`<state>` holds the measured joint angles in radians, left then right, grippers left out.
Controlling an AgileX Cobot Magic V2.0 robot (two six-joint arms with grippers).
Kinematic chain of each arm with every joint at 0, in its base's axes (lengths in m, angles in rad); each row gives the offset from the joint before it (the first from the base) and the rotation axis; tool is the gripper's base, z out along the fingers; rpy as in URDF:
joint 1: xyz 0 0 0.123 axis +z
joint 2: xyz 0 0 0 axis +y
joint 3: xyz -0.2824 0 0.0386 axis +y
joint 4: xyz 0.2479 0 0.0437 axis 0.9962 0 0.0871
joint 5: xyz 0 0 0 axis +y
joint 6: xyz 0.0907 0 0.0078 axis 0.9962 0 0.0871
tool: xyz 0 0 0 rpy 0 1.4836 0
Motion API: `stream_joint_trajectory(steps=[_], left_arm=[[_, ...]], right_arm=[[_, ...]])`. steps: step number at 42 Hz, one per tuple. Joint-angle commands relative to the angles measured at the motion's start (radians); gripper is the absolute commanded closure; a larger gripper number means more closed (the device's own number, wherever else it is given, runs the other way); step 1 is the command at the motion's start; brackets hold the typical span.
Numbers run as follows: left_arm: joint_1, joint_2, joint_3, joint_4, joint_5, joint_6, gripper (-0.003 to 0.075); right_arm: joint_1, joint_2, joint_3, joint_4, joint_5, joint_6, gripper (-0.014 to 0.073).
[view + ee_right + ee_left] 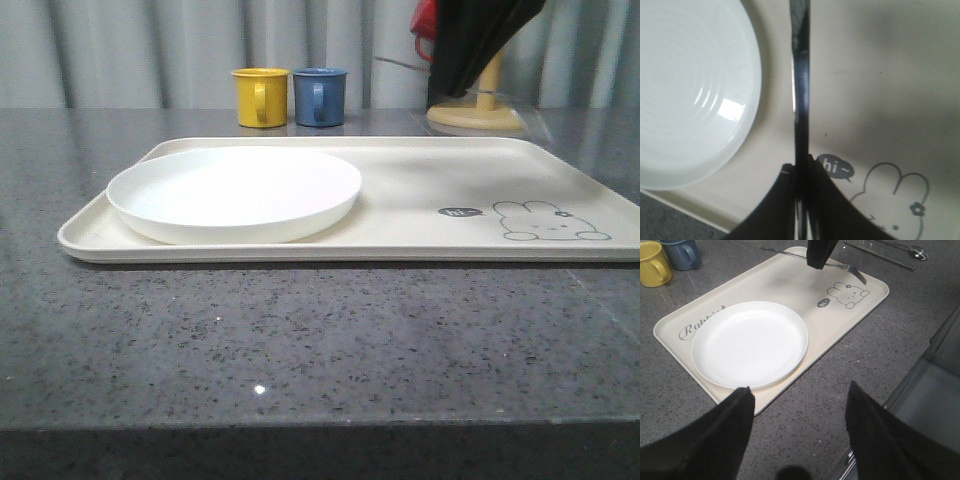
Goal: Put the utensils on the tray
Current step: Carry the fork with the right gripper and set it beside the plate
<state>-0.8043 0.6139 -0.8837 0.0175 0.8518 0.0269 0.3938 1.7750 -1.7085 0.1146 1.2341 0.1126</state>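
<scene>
The cream tray (430, 170) with its rabbit drawing lies across the dark stone table. My right gripper (802, 167) is shut on the handle of the silver fork (800, 90) and holds it above the tray (880, 75), between the plate and the rabbit. In the left wrist view the right gripper (817, 265) hangs over the tray's far side, and the fork's (852, 269) tines point toward the rabbit. The chopsticks (880, 255) and the spoon (912, 250) lie on the table beyond the tray (785, 285). My left gripper (800, 387) is open and empty above the table near the tray's near corner.
A round white plate (235, 190) fills the tray's left half. A yellow cup (260, 97) and a blue cup (320, 96) stand behind the tray. A wooden stand (475, 115) is at the back right. The table edge and a metal frame (935, 390) lie beside my left gripper.
</scene>
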Motion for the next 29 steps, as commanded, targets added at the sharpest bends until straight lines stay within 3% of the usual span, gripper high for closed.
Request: stream_joint_trajectory(steps=[1, 6, 24, 29], left_arm=[[-0.008, 0.003, -0.026, -0.003, -0.073, -0.01, 0.0311], [-0.008, 0.003, -0.026, -0.003, -0.073, -0.01, 0.0311], [-0.008, 0.003, -0.026, -0.003, -0.073, -0.01, 0.0311], [-0.008, 0.003, -0.026, -0.003, -0.073, -0.01, 0.0311]], right_arm=[[0.003, -0.008, -0.038, -0.004, 0.041, 0.158, 0.0659], [0.003, 0.033, -0.037, 0.011, -0.03, 0.264, 0.0659], [0.003, 0.139, -0.037, 0.025, -0.15, 0.302, 0.0657], [0.003, 0.142, -0.037, 0.026, -0.149, 0.303, 0.0585]])
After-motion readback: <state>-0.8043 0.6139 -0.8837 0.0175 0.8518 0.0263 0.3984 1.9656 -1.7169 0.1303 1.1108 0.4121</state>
